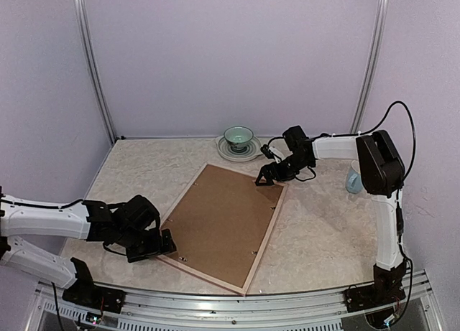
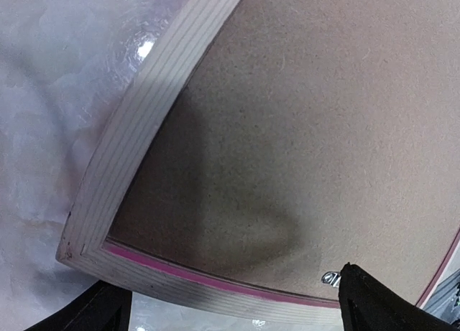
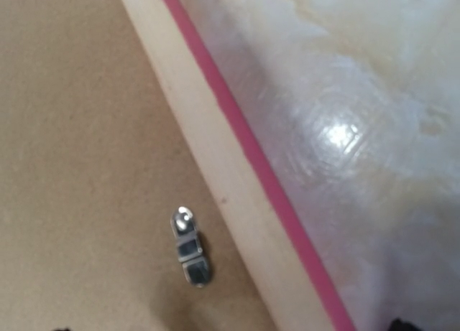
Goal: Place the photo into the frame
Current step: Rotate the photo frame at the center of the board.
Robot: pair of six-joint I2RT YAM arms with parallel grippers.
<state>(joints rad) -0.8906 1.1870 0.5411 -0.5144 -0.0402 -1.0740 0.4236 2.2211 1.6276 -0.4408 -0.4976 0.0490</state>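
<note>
Two hands stand wide and hold nothing. Nearest, the left hand (image 1: 151, 243) sits at the near-left corner of the frame (image 1: 267, 230), which lies face down on the bench (image 1: 327, 230) with the backing board (image 1: 223, 216) seated in it. Farther off, the right hand (image 1: 272, 174) hovers over the far corner, beside a metal tab (image 3: 190, 246). The photo is not in sight, perhaps under the backing board; if so, only fastening seems left
</note>
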